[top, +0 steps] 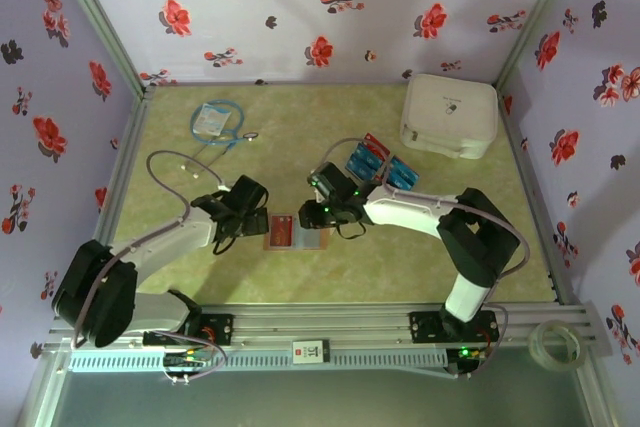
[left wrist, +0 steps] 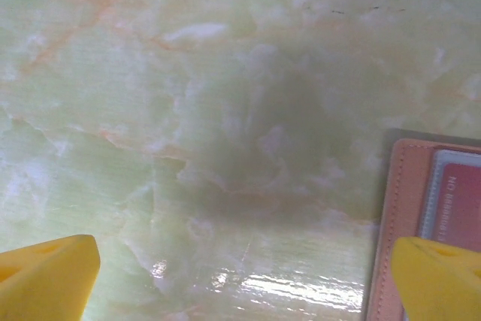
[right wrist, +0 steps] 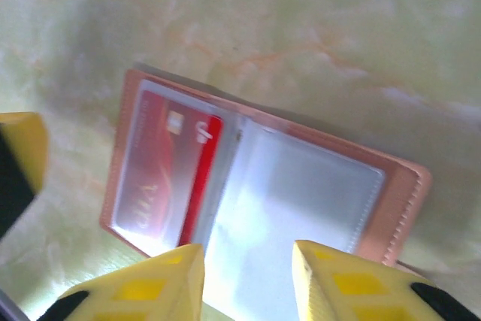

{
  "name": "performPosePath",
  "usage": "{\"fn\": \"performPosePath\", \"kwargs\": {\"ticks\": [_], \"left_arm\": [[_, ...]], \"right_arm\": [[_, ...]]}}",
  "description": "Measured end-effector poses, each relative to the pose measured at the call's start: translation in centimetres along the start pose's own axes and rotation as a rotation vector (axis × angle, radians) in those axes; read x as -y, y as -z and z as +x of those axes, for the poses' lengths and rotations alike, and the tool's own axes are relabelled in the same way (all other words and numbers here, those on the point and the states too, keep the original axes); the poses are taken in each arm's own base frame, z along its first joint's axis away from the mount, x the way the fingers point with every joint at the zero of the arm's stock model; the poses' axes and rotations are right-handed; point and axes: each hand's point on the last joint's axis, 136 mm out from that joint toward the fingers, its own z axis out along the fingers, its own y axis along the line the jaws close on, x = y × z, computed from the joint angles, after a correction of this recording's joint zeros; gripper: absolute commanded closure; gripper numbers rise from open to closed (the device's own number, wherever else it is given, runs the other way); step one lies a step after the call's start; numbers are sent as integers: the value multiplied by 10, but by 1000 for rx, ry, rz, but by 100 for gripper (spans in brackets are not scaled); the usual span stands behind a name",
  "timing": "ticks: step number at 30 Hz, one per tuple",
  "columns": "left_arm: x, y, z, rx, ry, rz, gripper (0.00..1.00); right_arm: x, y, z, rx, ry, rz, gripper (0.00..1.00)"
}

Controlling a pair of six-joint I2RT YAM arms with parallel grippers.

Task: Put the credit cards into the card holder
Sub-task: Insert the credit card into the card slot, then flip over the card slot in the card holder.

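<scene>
A green marble-patterned tabletop sat inside walls of pale wallpaper printed with red and black flowers. Near the middle of the table, a small flat tan leather-like card holder lay opened out, its clear plastic sleeves facing up. One red credit card with white markings was tucked in the sleeve on the left half, as seen from the right wrist camera; the sleeve on the other half looked empty.

The left gripper hovered low at the holder's left end. Its yellow fingertips were spread as wide apart as they go, with nothing between them but bare table. In the left wrist view one tip overlapped the holder's stitched edge; whether it touched could not be told.

The right gripper hung over the holder's other side. Its yellow-and-black fingers were partly parted, gripping nothing, with the clear sleeves showing in the gap.

A loose heap of thin blue and red credit cards lay further back on the table, behind the right gripper. A large white rounded case stood in the far right corner, and a blue-and-white packet with a coiled stethoscope lay at the far left.
</scene>
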Motion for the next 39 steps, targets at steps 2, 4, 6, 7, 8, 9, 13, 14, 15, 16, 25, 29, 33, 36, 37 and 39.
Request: {"fn": "performPosePath", "kwargs": {"ticks": [2, 4, 6, 7, 8, 9, 13, 14, 15, 16, 25, 29, 33, 36, 37, 39], "left_arm": [[3, 1, 1, -8, 1, 16, 0], [5, 0, 4, -20, 1, 34, 0], [8, -1, 9, -33, 3, 58, 0], [9, -3, 13, -41, 3, 68, 0], [9, -4, 18, -52, 2, 77, 0], [8, -5, 22, -62, 2, 85, 0], [7, -11, 37, -90, 7, 107, 0], [7, -12, 39, -95, 9, 109, 0], [7, -13, 41, -99, 10, 112, 0], [7, -13, 42, -101, 10, 113, 0], [11, -19, 43, -102, 15, 122, 0], [9, -22, 46, -109, 16, 112, 0], [8, -23, 47, -113, 23, 105, 0], [7, -24, 47, -111, 25, 96, 0], [6, -24, 47, -110, 23, 92, 0], [6, -25, 47, -110, 21, 87, 0]], "right_arm": [[6, -2, 5, -10, -15, 12, 59], [9, -4, 8, -14, -23, 15, 57], [11, -5, 10, -16, -34, 17, 56], [11, -6, 11, -15, -38, 16, 55], [11, -6, 11, -14, -42, 16, 55], [11, -6, 11, -12, -46, 14, 54], [10, -7, 9, -3, -48, 7, 53], [10, -7, 9, -2, -53, 6, 53], [10, -7, 9, 0, -54, 5, 53], [10, -7, 8, 2, -57, 3, 53], [9, -7, 7, 7, -63, -1, 52], [11, -7, 7, 9, -70, 0, 50], [14, -10, 9, 1, -75, 7, 48], [17, -12, 11, -3, -79, 12, 46], [18, -14, 12, -6, -80, 14, 46], [20, -17, 13, -12, -82, 19, 45]]}}
